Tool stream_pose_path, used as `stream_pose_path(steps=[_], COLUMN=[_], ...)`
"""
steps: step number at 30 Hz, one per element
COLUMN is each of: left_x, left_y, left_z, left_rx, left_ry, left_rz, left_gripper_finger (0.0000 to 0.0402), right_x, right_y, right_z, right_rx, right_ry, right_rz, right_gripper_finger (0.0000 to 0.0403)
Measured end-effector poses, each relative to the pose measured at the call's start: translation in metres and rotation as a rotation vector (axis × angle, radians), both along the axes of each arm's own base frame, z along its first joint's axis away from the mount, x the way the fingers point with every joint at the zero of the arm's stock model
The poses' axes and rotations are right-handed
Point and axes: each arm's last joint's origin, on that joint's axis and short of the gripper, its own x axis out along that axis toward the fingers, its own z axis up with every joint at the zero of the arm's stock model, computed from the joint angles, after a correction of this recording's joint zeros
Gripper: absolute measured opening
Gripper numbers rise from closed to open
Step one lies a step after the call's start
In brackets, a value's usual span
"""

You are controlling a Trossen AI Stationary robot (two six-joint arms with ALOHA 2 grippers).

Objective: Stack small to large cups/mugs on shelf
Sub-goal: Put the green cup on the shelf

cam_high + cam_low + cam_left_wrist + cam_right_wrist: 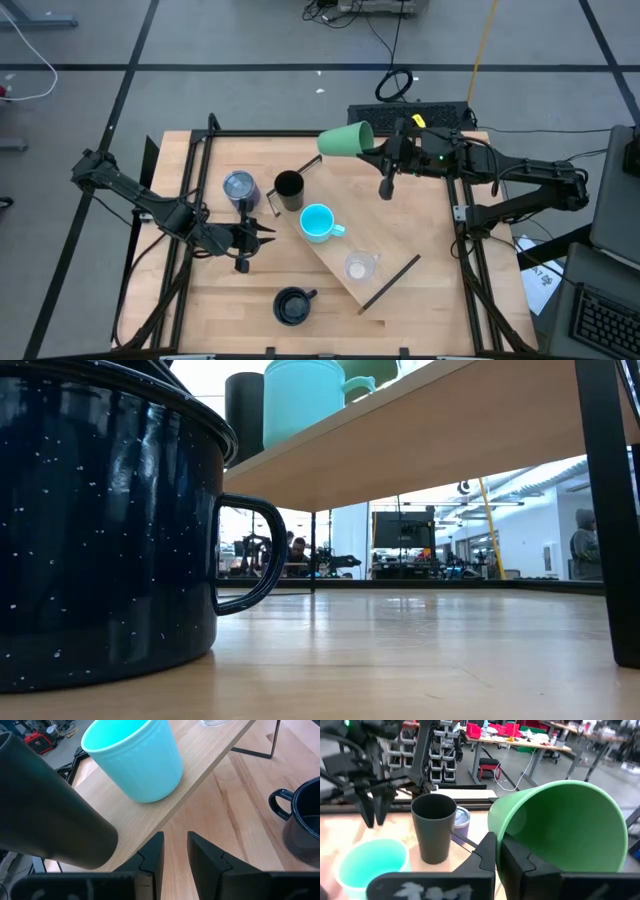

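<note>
The light-wood shelf [385, 262] lies diagonally on the table. On it stand the black cup [288, 187], the cyan mug [317, 222] and the clear glass cup [358, 266]. The purple tumbler [239, 187] and the navy mug [292, 305] stand on the tabletop. My right gripper [378, 150] is shut on the green cup [347, 140], above the shelf's far end. My left gripper [268, 232] is open and holds nothing; it hovers by the shelf's left edge, close to the cyan mug [135, 757]. My right gripper pinches the green cup's rim [495, 832], one finger inside the mouth and one outside the wall. It comes level from the table's right side. The cup lies on its side, lifted clear, mouth toward the gripper and base toward the left.
The shelf's dark bracket [390, 283] stands at its near-right end, and the shelf sits raised above the table [450, 430]. The navy mug [100, 520] fills the low view's left. A black frame rims the table. There is bare shelf between the black cup and the green cup.
</note>
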Motion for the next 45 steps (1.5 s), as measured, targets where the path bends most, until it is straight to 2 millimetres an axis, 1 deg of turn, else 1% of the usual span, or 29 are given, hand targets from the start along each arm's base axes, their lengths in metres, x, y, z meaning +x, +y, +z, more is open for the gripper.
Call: stream_pose_path(steps=[16,24,28,31,36,38,42,45], left_x=[0.0001,0.0001,0.0,0.0,0.0,0.0,0.0001,0.0], left_y=[-0.0001,-0.0001,0.0,0.0,0.0,0.0,0.0,0.0006], left_z=[0.0,0.0,0.0001,0.0001,0.0001,0.0001,0.0,0.0], left_rx=[0.026,0.022,0.021,0.021,0.02,0.019,0.016,0.024], left_ry=[0.003,0.003,0.002,0.002,0.002,0.002,0.002,-0.003], left_rz=[-0.016,-0.013,-0.013,-0.013,-0.012,-0.011,-0.009,0.01], left_gripper_finger=[0.0088,0.0088,0.0088,0.0088,0.0088,0.0088,0.0088,0.0088], right_x=[-0.0002,0.0001,0.0001,0.0001,0.0001,0.0002,0.0005,0.0005], right_y=[0.0001,0.0001,0.0001,0.0001,0.0001,0.0001,-0.0007,-0.0005], right_z=[-0.0007,0.0003,0.0003,0.0003,0.0005,0.0008,0.0029,0.0024], right_rx=[-0.347,-0.567,-0.612,-0.595,-0.488,-0.398,-0.161,-0.142], right_ry=[0.115,0.172,0.186,0.181,0.147,0.115,0.019,0.018], right_rz=[0.099,0.157,0.169,0.165,0.135,0.11,0.016,0.001], right_gripper_finger=[0.0,0.0,0.0,0.0,0.0,0.0,0.0,0.0])
